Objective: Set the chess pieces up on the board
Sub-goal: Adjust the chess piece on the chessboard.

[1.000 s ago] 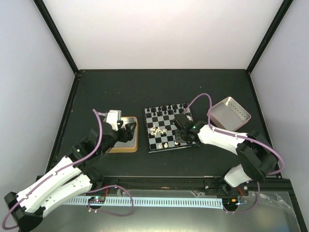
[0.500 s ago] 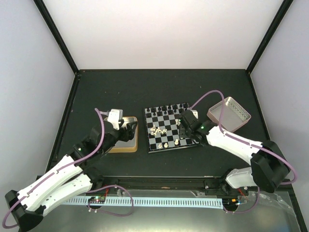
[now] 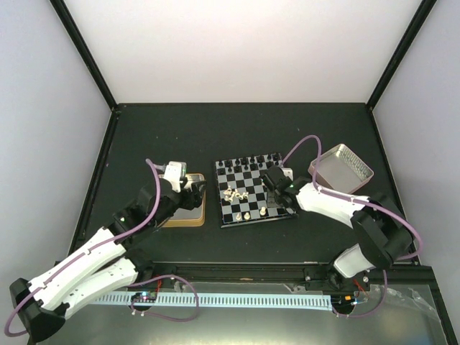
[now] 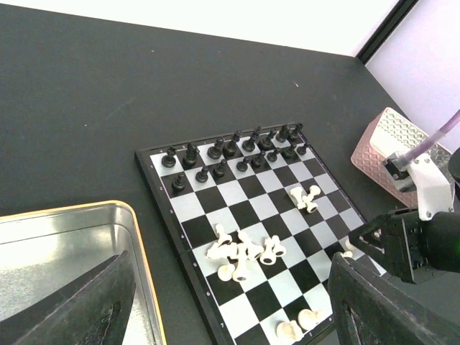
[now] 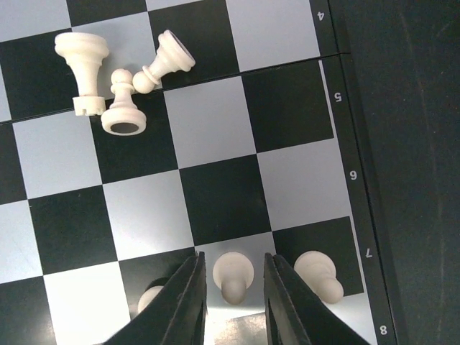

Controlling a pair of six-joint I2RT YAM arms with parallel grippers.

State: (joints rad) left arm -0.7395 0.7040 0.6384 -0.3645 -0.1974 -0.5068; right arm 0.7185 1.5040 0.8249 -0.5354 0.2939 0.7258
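The board (image 3: 249, 200) lies mid-table. Black chess pieces (image 4: 237, 147) stand in two rows along its far edge. A heap of cream pieces (image 4: 244, 251) lies tipped over near the middle, and three more (image 4: 305, 196) lie to the right. My right gripper (image 3: 272, 185) hovers low over the board's near right corner. Its fingers (image 5: 232, 257) straddle an upright cream pawn (image 5: 232, 277) with a small gap on each side. Another cream piece (image 5: 320, 277) stands just right of it. My left gripper (image 4: 230, 302) is wide open and holds nothing, left of the board.
A gold-rimmed tin tray (image 3: 194, 218) lies under my left gripper, just left of the board. A pink-sided tray (image 3: 343, 169) leans at the board's right. Three cream pieces (image 5: 115, 79) lie toppled beyond my right fingers. Black frame walls ring the table.
My right arm swung its wrist out over the board's right side and came back a little, ending around the pawn. The left wrist crept slightly toward the board.
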